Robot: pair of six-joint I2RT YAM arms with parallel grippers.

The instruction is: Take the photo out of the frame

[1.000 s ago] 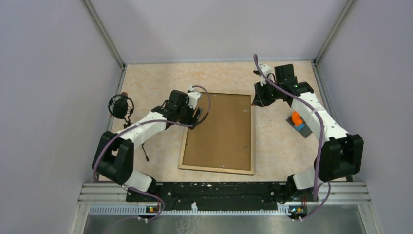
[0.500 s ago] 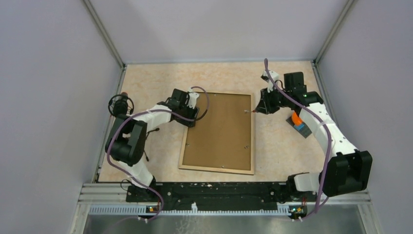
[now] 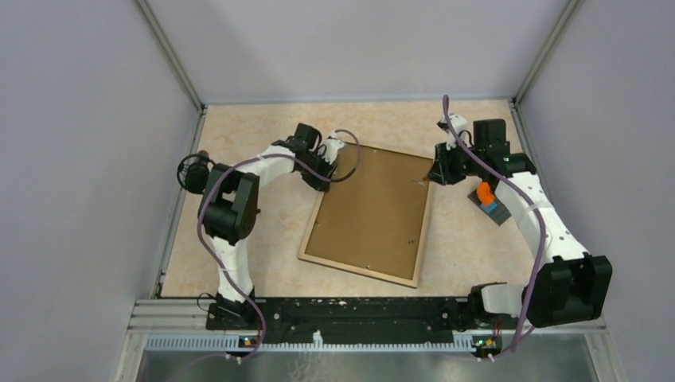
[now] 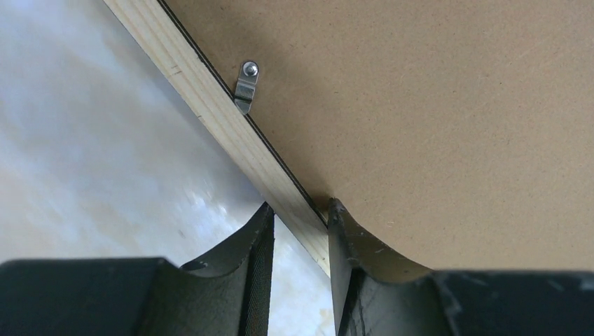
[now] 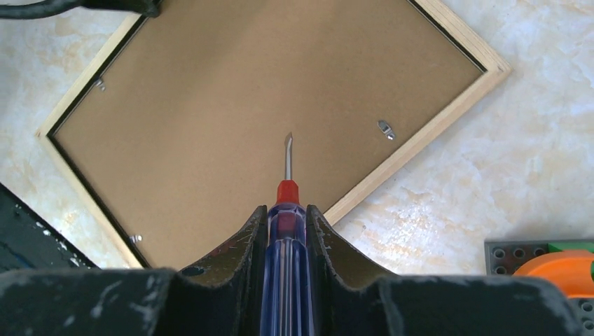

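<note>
the frame [image 3: 370, 211] has swung since a second ago, and its far end now leans right. it lies back up on the table [image 3: 263, 135], long axis near-left to far-right. my left claw [image 4: 300, 213], half closed, straddles its far-left rail; i cannot tell if it grips. my right claw [image 5: 287, 210] clenches a screwdriver [image 5: 286, 238] over its far-right edge.
</note>
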